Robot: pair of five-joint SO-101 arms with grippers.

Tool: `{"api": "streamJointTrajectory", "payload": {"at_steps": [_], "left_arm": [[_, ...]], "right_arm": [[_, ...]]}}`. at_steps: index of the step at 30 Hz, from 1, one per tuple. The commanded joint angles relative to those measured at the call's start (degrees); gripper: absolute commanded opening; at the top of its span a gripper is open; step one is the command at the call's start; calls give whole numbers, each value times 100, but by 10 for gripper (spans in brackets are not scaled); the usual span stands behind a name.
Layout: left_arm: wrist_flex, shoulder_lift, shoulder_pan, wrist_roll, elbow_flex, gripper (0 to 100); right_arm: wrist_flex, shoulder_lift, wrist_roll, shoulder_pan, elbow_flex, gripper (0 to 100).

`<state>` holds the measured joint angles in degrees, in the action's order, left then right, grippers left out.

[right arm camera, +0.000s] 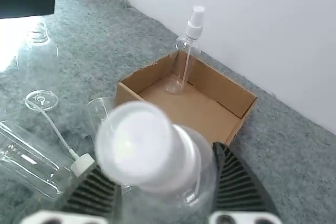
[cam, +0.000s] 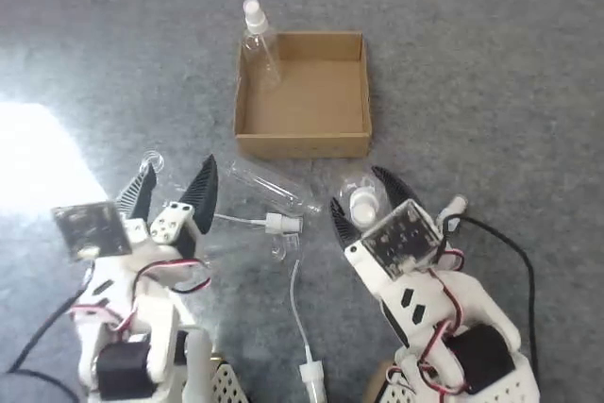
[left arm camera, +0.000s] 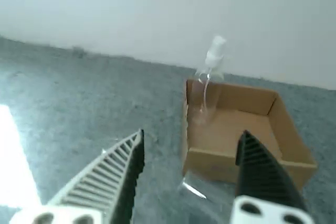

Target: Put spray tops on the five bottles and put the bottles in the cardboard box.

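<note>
The cardboard box sits at the table's far middle. One clear bottle with a white spray top stands in its back left corner, also seen as bottle and bottle. My right gripper is shut on another clear bottle with a spray top, held short of the box's near right corner. My left gripper is open with nothing in it, its fingers spread toward the box. A capless bottle lies between the arms, with a loose spray top beside it.
An open bottle stands by the left gripper's outer finger. A second loose spray top with its long tube lies near the front edge between the arm bases. A small white piece lies right of the right gripper. Grey felt covers the table.
</note>
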<state>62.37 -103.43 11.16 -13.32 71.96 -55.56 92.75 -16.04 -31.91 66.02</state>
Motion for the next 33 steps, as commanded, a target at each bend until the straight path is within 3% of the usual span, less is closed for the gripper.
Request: {"api": "streamJointTrajectory", "payload": {"at_steps": [1,9,24,33], "left_arm": [[-167,-79,545,-158,-4,267],[-149,-79,1187,-554,13,267],[-334,-79,1204,-545,224,267],[-334,-79,1204,-536,224,267]], "right_arm": [[22,-1244,53,40,-1319,84],[22,-3011,70,40,-2919,80],[66,-5745,97,22,-5046,80],[1332,-6756,580,-4,-5284,80]]}}
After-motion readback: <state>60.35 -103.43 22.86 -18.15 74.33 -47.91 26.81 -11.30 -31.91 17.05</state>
